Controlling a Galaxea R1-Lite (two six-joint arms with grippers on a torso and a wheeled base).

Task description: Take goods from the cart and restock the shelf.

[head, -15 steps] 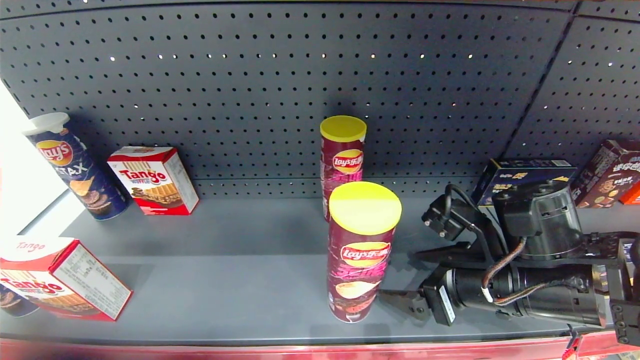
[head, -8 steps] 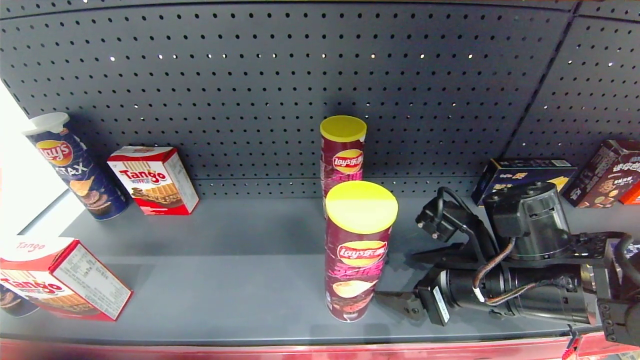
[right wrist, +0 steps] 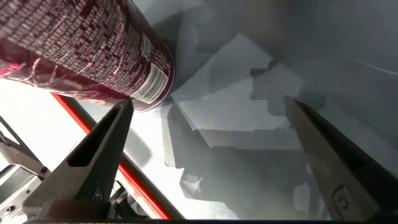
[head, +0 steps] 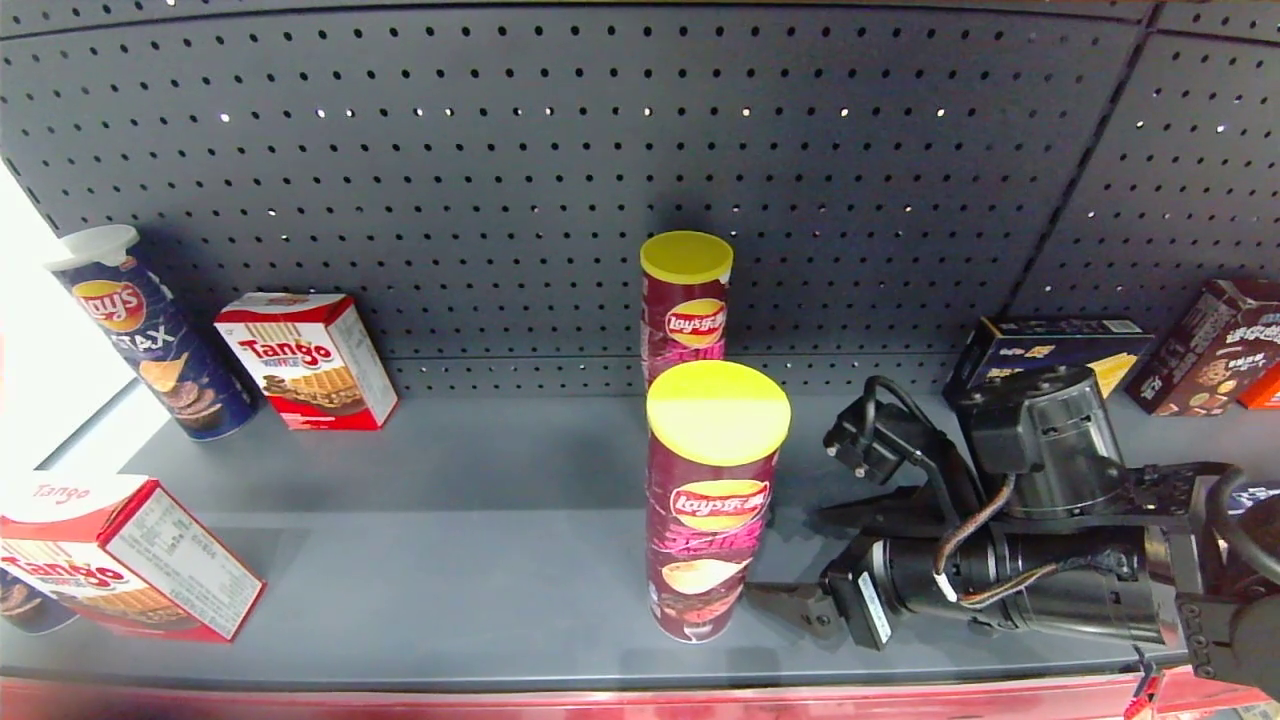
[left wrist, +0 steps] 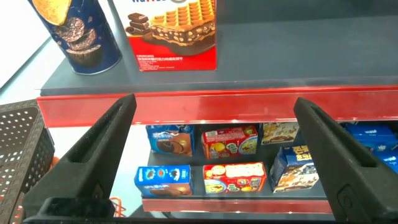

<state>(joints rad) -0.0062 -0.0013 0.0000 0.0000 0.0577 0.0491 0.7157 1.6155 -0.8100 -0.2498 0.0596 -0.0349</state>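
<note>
A maroon chip can with a yellow lid (head: 712, 500) stands upright near the front of the grey shelf (head: 470, 560). A second, identical can (head: 686, 300) stands right behind it against the pegboard. My right gripper (head: 795, 555) lies low on the shelf just right of the front can, open, with nothing between its fingers. Its near fingertip (head: 760, 595) is at the can's base. In the right wrist view the can (right wrist: 81, 50) is beside one finger of the open gripper (right wrist: 210, 106). My left gripper (left wrist: 214, 102) is open in front of the red shelf edge (left wrist: 249, 102).
A blue chip can (head: 150, 335) and a red wafer box (head: 305, 360) stand at the back left. Another wafer box (head: 120, 570) sits at the front left. Dark boxes (head: 1050, 350) stand at the back right. A black basket (left wrist: 22, 143) and a stocked lower shelf (left wrist: 230, 162) are below.
My right arm has slid a little to the left along the shelf. The front can has shifted slightly left with it. The other goods have stayed put.
</note>
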